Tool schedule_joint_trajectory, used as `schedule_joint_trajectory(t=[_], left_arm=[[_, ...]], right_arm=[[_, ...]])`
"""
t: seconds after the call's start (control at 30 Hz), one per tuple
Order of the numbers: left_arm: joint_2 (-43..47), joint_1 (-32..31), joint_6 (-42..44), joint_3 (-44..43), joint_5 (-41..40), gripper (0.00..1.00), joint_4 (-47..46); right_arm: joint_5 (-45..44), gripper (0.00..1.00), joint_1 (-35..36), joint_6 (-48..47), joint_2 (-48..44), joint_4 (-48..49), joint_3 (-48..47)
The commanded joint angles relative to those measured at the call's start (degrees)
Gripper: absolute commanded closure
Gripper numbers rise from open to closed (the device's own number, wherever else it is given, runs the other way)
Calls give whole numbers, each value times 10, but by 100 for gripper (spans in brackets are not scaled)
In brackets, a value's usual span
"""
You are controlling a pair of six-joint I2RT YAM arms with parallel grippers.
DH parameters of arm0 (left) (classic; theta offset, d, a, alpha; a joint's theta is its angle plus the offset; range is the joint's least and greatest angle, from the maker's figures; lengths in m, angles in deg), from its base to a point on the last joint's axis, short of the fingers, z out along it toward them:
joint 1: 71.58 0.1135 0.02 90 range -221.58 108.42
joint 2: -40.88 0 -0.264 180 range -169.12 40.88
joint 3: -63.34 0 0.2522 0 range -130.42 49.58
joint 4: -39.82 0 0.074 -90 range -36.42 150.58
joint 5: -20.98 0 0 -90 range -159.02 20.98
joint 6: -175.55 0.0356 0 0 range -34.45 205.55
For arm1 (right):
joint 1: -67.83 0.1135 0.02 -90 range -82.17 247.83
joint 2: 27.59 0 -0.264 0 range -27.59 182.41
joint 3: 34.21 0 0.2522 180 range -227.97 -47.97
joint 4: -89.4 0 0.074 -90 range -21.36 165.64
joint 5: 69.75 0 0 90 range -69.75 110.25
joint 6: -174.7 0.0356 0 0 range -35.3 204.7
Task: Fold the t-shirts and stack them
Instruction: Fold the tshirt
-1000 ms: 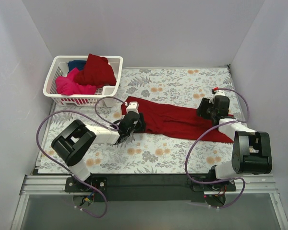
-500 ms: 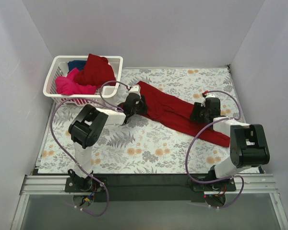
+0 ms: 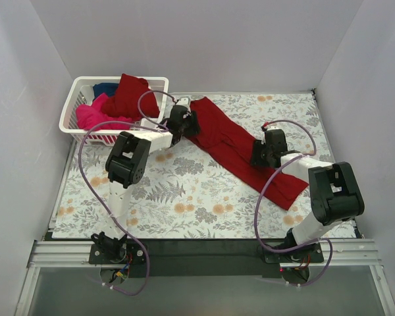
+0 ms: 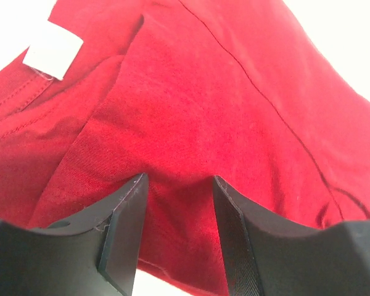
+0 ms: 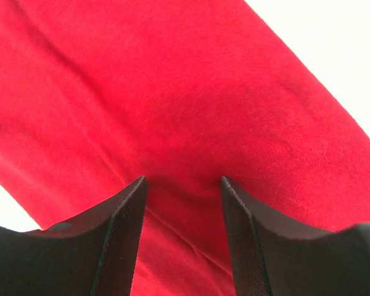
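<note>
Pressing on dark red t-shirt [image 3: 240, 148] stretched out as a long diagonal band across floral table cover [image 3: 184, 191], from far left beside white lattice basket [image 3: 156, 81] down toward near right. Pressing on its far-left end with left gripper [image 3: 184, 122], just beside basket's right side. In left wrist view, with jaws not fully together, resting black fingers apart on red cloth. Showing white label [image 4: 52, 52] sewn at a stitched seam, top left of that view.

Pressing on shirt farther down its length with right gripper [image 3: 263, 155], leaving a loose tail of cloth past it, lying flat on cover near right arm. In right wrist view, with jaws likewise part open on smooth red fabric, fingertips [image 5: 126, 216] apart, cloth showing in the gap. Stretch between grippers is resting on cover.

Piled in basket, well apart from right gripper: second dark red shirt [image 3: 131, 95] on top at right, draped up over far rim; hot pink shirt [image 3: 95, 116] at near left; dark blue shirt [image 3: 106, 87] peeking out at far side between those two.
</note>
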Motion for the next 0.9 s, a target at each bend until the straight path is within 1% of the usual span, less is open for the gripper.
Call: schedule_joint_trajectory(t=[0.0,0.1,0.2,0.27,0.3,0.5,0.6,0.73,0.87], left_arm=[[-32,11,15,-51,35,56,78],[-49,13,22,-88,50,56,84],[-81,13,30,-127,69,56,90],[-91,12,36,-148,78,56,89],[-101,13,39,-154,85,56,85],[-134,9,45,-205,138,56,65],[-150,0,52,-226,151,55,57],[-175,-15,66,-275,188,55,52],[-202,-22,74,-318,204,55,52]], right_arm=[[-3,55,30,45,-17,-69,12],[-2,55,55,70,-32,-69,34],[-2,55,110,91,-48,-70,57],[0,55,133,109,-53,-70,70],[-2,55,157,115,-53,-70,70],[-14,55,241,145,-54,-70,50],[-27,55,266,144,-33,-70,27],[-18,54,278,139,-10,-69,5],[-37,54,284,135,-8,-70,1]])
